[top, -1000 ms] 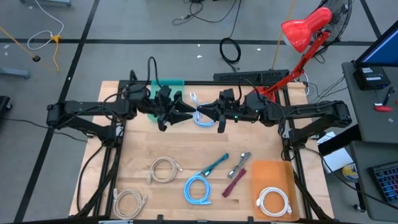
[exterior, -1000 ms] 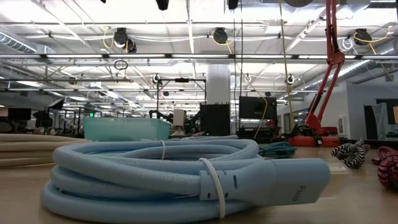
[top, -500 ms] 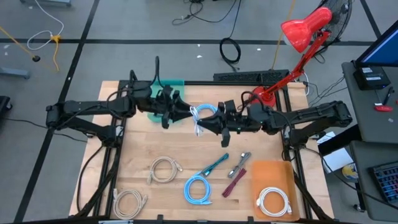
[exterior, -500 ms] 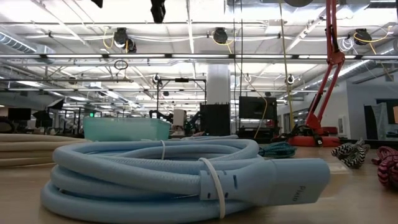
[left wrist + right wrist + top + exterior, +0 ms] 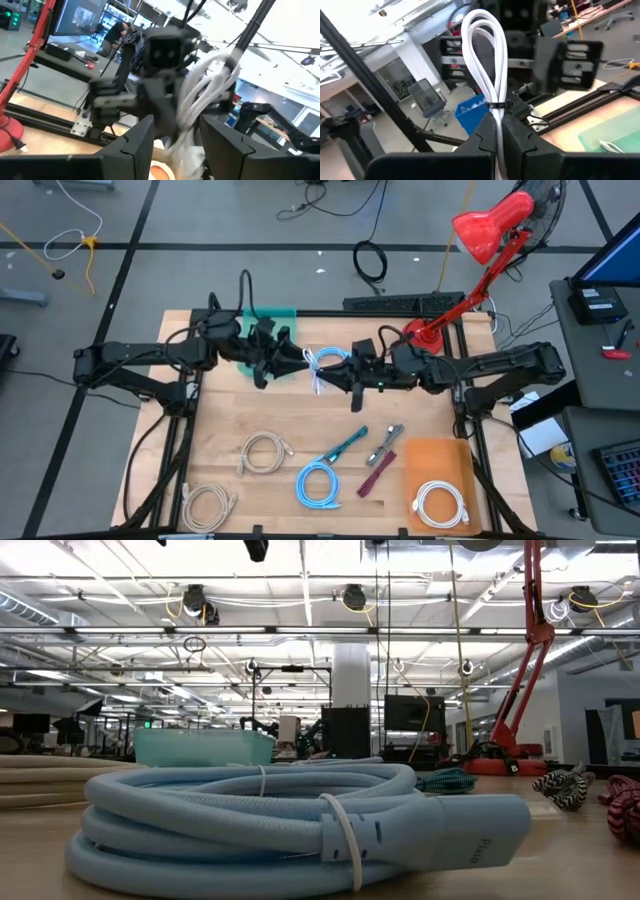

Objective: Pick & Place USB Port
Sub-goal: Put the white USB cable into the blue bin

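Note:
A white cable coil (image 5: pixel 328 364), bound with a black tie, hangs in the air above the middle of the far half of the table, between my two grippers. My right gripper (image 5: pixel 342 370) reaches it from the table's right and is shut on it. My left gripper (image 5: pixel 303 361) comes from the table's left, its fingers closed in on either side of the coil's other end (image 5: pixel 205 95). In the right wrist view the coil's loop (image 5: pixel 487 60) stands out beyond my fingers. My right gripper pinches the coil's gathered strands (image 5: pixel 498 117) between its two fingers, just behind the black tie. The fingers lie about level and come from the table's right. The coil is lifted clear, its loop reaching toward the left arm. My left gripper has the coil's loop end (image 5: pixel 192 135) between its two fingers, level, from the table's left. The bundle fills most of the gap between the fingers. The coil is clear of the table.
A teal bin (image 5: pixel 270 320) stands at the far edge behind the left gripper. On the near half lie two beige coils (image 5: pixel 263 452), a light blue coil (image 5: pixel 318 483), a teal cable (image 5: pixel 345 445) and an orange mat (image 5: pixel 437 465) bearing a white coil (image 5: pixel 440 503). A red lamp (image 5: pixel 485 235) stands far right.

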Robot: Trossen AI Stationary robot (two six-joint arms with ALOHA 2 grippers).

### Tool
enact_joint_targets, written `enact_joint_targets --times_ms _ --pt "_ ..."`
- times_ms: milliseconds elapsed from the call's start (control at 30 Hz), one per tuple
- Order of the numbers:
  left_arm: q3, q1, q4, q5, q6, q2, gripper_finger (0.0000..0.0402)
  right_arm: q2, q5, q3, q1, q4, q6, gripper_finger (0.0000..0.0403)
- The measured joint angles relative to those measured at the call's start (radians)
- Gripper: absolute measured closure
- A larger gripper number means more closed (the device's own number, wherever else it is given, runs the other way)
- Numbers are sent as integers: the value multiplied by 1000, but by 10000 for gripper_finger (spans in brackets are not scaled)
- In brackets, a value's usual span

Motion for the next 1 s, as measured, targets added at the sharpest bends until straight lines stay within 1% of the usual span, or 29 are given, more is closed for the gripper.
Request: enact_joint_targets --times_ms 100,300,433,500,567,667,700,800,867,1000 --pt "0 -1 1 2 -5 0 240 33 -12 -1 -6 16 24 402" --pt "0 -7 3 8 -10 0 240 122 -71 0 -13 146 73 403" --pt "0 -17 3 5 -17 0 245 131 -78 -2 -14 176 71 403" --pt "1 -19 0 5 -19 0 266 130 -74 -2 -18 179 62 402" --pt "1 -18 -2 10 -19 0 304 122 -57 -2 -19 171 50 399" --pt "2 -16 4 39 -15 0 376 110 -35 -2 -18 176 41 394" --pt "2 -15 8 48 -16 0 385 108 -38 -2 -17 174 40 394" --pt "2 -14 5 47 -49 0 383 109 -38 -2 -17 175 37 392" --pt "2 -11 0 33 -61 0 389 108 -60 -2 -17 183 27 389" --pt "3 37 -85 50 -46 -28 392 108 -106 -2 -19 185 81 363"
